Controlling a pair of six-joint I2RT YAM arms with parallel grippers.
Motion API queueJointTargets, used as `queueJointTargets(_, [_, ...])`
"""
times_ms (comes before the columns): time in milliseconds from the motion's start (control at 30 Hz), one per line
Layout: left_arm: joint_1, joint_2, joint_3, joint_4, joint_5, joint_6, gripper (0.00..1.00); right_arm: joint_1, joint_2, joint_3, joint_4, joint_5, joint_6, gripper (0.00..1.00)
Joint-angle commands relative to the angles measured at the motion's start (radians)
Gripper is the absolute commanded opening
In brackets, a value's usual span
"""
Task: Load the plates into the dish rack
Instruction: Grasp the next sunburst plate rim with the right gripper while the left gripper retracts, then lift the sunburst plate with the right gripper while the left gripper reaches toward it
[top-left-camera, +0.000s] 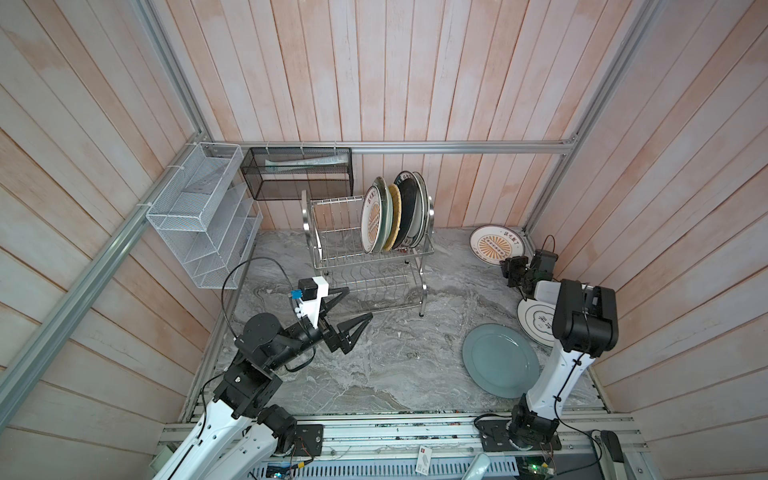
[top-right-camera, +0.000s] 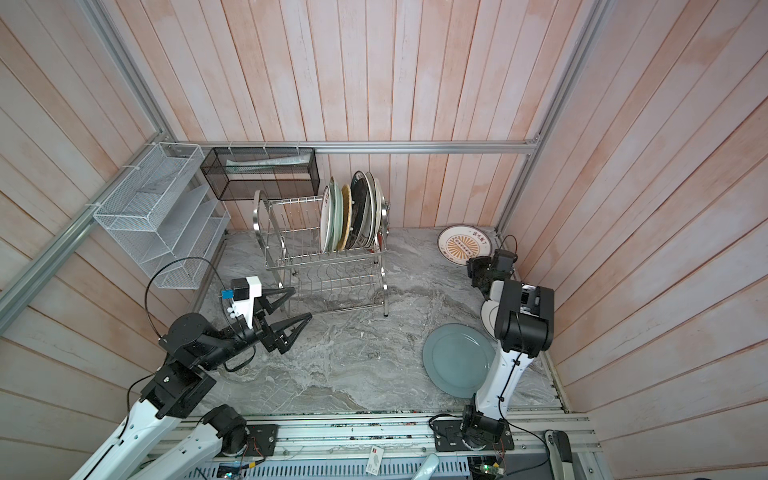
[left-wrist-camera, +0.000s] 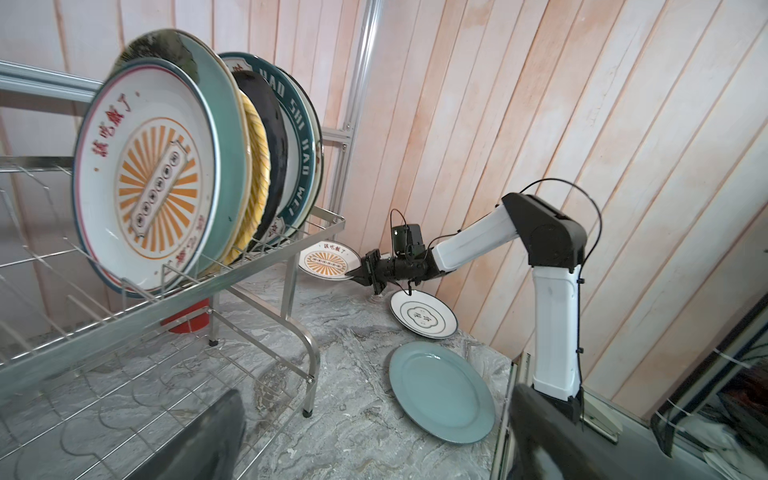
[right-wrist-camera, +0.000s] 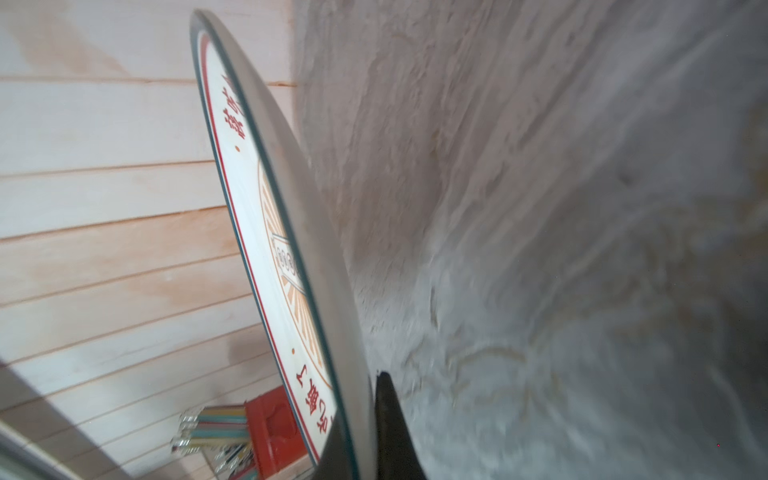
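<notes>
Grips sunburst plate (top-left-camera: 494, 246) by rim at two o'clock on counter (top-left-camera: 395, 365), right pincer (left-wrist-camera: 352, 275) shut on it, likely to slot it edgewise into dish rack (top-left-camera: 365, 259) at twelve; holds left pincer (top-left-camera: 359, 302) wide open, empty

"HAO SHI HAO WEI" rings the green-rimmed plate (left-wrist-camera: 300, 141); red Chinese characters edge the racked sunburst plate (left-wrist-camera: 153, 174).

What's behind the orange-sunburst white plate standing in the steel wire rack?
A mint plate, a yellow woven plate, a glossy black plate, then a green-lettered white plate; faces mostly covered.
</notes>
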Motion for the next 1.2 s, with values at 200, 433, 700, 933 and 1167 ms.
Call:
queueJointTargets(200, [-0.408, 0.27, 0.051, 0.106, -0.218, 0.254, 1.0, 0.007, -0.49, -0.164, -0.468, -0.041, -0.197, 0.0])
queueJointTargets(433, [-0.577, 0.601, 0.208, 0.171, -0.415, 0.532, 0.96, 0.015, -0.798, -0.195, -0.829, 0.025, -0.293, 0.0])
queueJointTargets(700, [-0.635, 0.918, 0.389, 0.301, -0.588, 0.829, 0.85, 0.051, -1.001, -0.182, -1.076, 0.06, -0.328, 0.0])
queueJointTargets(933, [-0.637, 1.133, 0.522, 0.362, -0.639, 0.989, 0.73, 0.076, -1.063, -0.152, -1.161, 0.054, -0.335, 0.0])
queueJointTargets(1167, [-0.637, 1.283, 0.649, 0.358, -0.658, 1.05, 0.6, 0.099, -1.094, -0.172, -1.168, 0.041, -0.319, 0.0])
